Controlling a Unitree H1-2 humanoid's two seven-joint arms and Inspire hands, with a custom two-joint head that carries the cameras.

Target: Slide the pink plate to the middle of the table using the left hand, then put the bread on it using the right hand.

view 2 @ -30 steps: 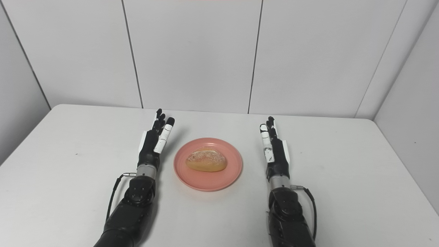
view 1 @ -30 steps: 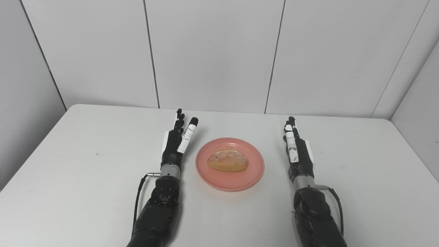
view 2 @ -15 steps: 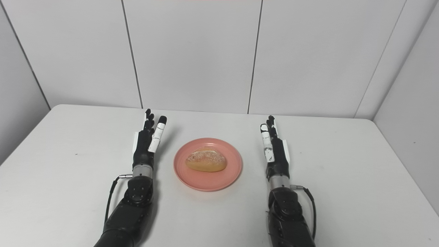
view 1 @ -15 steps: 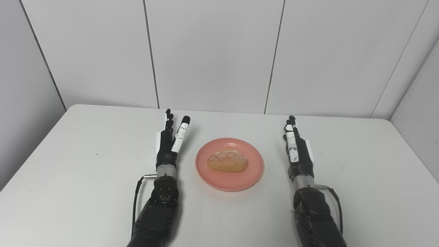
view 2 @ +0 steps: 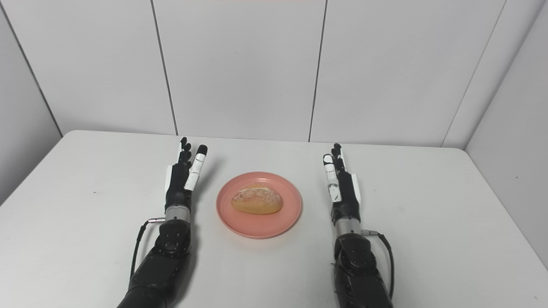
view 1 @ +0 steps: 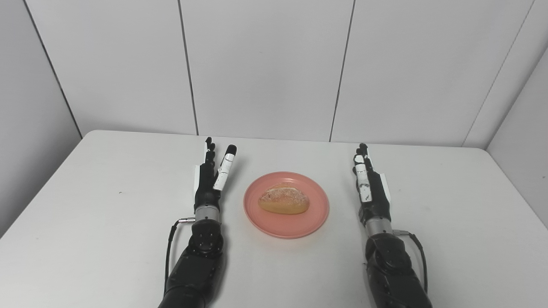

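White table (view 1: 107, 205): bread (view 1: 283, 201) on pink plate (view 1: 299, 226) between empty hands

A white desk (view 1: 107, 205) with rounded far corners fills the lower half of the view. Behind it, from 10 to 2 o'clock, stands a wall (view 1: 265, 64) of pale grey panels split by thin dark vertical seams. Angled side panels close in at 9 and 3 o'clock. Light is soft and even.

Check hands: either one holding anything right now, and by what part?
Nothing is held. The left hand and right hand are both open, fingers extended, on either side of the pink plate and apart from it. The bread lies on the plate.
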